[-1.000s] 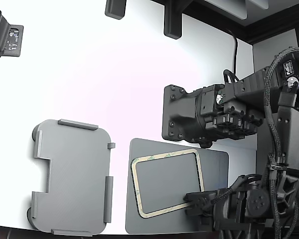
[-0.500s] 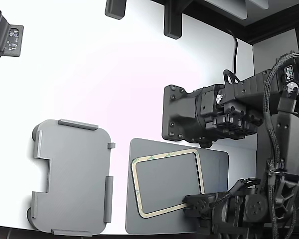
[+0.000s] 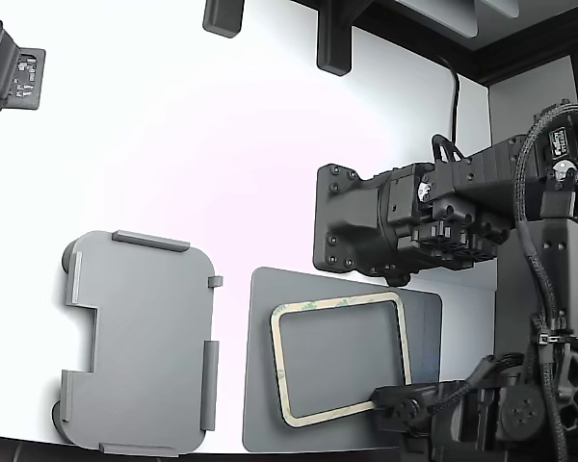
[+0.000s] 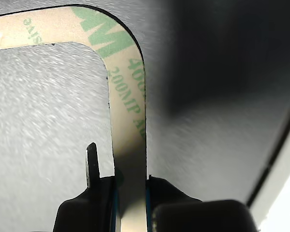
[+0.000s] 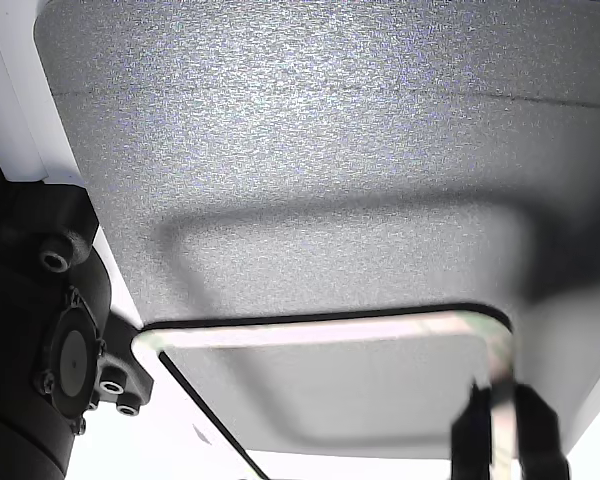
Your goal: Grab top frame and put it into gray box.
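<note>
Spanning most of the exterior view is the white table (image 3: pixel 222 164). Second arm (image 3: pixel 414 221) hangs dark over the table at that view's right. Box (image 3: pixel 140 342), light gray, sits on the table at the exterior view's lower left, well apart from my gripper. Dark mat (image 3: pixel 424 318) lies flat just to the box's right, not touching it. Frame (image 3: pixel 339 358), cream with green print, sits over the mat; the other view shows a shadow under it, so it looks lifted clear. My gripper (image 4: pixel 131 186) pinches one side strip of the frame (image 4: pixel 128 121), a finger (image 4: pixel 92 166) on each edge.
</note>
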